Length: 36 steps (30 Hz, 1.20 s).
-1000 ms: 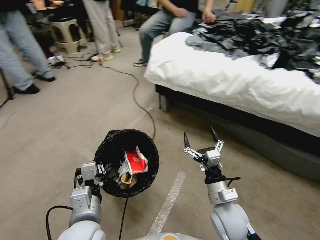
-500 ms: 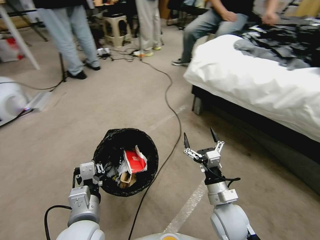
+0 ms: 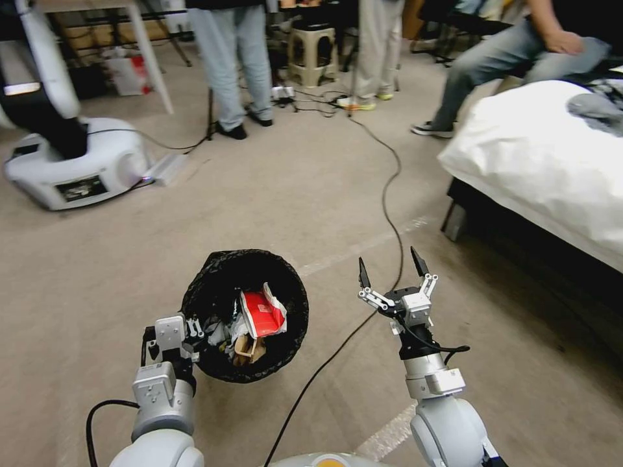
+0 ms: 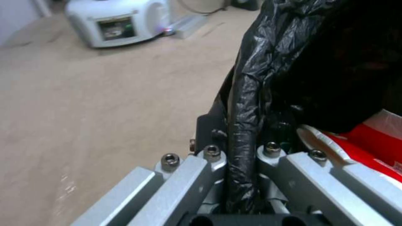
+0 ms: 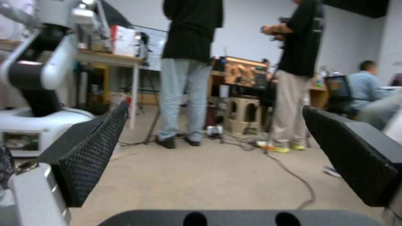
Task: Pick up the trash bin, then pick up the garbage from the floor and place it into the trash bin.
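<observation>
The left hand (image 3: pixel 195 329) pinches the bag-covered rim of the trash bin (image 3: pixel 214 285), held above the floor; the left wrist view shows the fingers (image 4: pixel 209 175) clamping it. The right hand (image 3: pixel 389 269) hovers wide, empty. Since before, the camera has swung left, bringing another robot's white base (image 3: pixel 78 172) into sight.

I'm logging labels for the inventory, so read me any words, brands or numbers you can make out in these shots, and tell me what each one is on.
None can be read.
Red-white packet in the trash bin: white print, too small to read.
Sticker on the right arm: too small to read.
Panel on the white robot base: blurred, unreadable.
White box on the table: blurred, unreadable.
</observation>
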Motion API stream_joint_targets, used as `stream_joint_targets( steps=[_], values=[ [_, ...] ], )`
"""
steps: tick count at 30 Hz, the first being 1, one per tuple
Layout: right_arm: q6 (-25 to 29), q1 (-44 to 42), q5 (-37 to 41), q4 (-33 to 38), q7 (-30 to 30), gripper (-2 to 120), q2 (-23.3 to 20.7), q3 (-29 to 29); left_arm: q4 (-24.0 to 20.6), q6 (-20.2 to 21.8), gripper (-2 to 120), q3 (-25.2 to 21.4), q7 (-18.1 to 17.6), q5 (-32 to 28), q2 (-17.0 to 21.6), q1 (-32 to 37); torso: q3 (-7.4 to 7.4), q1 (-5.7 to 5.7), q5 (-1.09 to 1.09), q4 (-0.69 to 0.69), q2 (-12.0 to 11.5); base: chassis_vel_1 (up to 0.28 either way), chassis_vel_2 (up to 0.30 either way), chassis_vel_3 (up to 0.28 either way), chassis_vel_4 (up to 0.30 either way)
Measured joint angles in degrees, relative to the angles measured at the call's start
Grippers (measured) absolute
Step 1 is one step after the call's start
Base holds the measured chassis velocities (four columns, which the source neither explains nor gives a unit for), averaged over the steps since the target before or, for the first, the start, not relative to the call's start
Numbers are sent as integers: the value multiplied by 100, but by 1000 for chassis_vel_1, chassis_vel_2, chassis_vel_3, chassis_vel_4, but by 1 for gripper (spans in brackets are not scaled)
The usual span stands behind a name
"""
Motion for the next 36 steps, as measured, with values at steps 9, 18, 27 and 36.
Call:
stream_joint_targets(
  steps=[9,18,27,36],
  values=[
    [6,6,7,-21,0,100,8,-1,55,-2,0,8,-8,13,-7,-20,0,0,0,1,0,129,130,132,137],
    [13,-17,-5,-25,0,100,20,-17,206,-16,0,33,-50,-8,-2,-54,0,0,0,2,0,111,103,112,107],
    [8,3,-12,-14,-28,100,-6,-9,160,480,0,109,-49,-382,33,11,0,0,0,0,0,12,15,15,5],
    [56,-36,-22,-28,-46,100,-11,-3,56,1537,0,71,108,-885,113,112,0,0,0,0,0,0,0,0,0]
  ],
)
